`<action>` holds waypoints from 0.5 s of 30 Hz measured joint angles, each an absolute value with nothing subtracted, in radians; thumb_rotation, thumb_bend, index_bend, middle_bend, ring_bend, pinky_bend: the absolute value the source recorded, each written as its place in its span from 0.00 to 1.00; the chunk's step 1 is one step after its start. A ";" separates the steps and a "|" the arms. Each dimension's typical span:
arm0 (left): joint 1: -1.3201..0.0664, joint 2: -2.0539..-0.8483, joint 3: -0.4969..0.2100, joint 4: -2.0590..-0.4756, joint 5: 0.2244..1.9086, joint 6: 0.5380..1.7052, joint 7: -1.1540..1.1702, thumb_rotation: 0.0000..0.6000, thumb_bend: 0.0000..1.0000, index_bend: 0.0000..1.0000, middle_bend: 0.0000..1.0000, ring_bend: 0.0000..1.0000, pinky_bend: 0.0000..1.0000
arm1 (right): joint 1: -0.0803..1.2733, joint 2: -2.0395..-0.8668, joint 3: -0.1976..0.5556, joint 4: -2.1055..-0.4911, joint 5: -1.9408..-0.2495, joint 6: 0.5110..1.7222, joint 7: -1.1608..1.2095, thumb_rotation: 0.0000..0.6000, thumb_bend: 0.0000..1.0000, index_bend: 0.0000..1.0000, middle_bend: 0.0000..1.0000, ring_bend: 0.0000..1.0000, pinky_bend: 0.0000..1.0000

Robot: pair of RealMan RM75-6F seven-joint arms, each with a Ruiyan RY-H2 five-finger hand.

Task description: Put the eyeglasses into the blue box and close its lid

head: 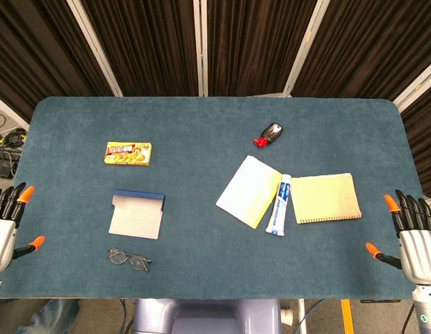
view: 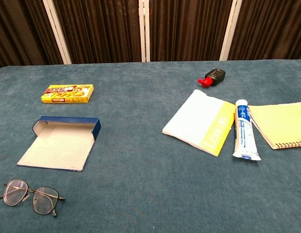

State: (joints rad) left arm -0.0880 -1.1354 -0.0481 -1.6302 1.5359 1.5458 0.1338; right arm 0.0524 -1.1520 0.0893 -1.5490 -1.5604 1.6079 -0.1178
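Just in front of the open blue box (head: 137, 215), the light, fragile eyeglasses (head: 128, 259) are best pinched at the bridge, while left hand (head: 5, 226) and right hand (head: 412, 235) fingers are spread, empty.

Even, bright light (faint shadows).

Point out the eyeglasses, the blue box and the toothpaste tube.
eyeglasses (view: 31, 196): chest view, on the bridge.
blue box (view: 68, 127): chest view, on its blue wall.
toothpaste tube (head: 279, 205): head view, on the tube's body.
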 measured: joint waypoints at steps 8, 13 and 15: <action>-0.091 -1.137 -0.039 -1.629 1.538 1.527 0.136 1.00 0.00 0.00 0.00 0.00 0.00 | 0.051 -1.149 0.089 -1.553 -1.557 1.604 -0.116 1.00 0.00 0.00 0.00 0.00 0.00; -0.117 -1.143 -0.007 -1.637 1.582 1.464 0.125 1.00 0.00 0.02 0.00 0.00 0.00 | 0.051 -1.147 0.087 -1.564 -1.561 1.603 -0.126 1.00 0.00 0.00 0.00 0.00 0.00; -0.131 -1.152 0.003 -1.640 1.590 1.428 0.135 1.00 0.00 0.07 0.00 0.00 0.00 | 0.051 -1.147 0.087 -1.565 -1.559 1.601 -0.128 1.00 0.00 0.00 0.00 0.00 0.00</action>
State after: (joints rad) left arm -0.1314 -1.1524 0.0031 -1.6403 1.5902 1.4282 0.1346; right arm 0.0510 -1.1467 0.0868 -1.5654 -1.5595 1.6005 -0.1285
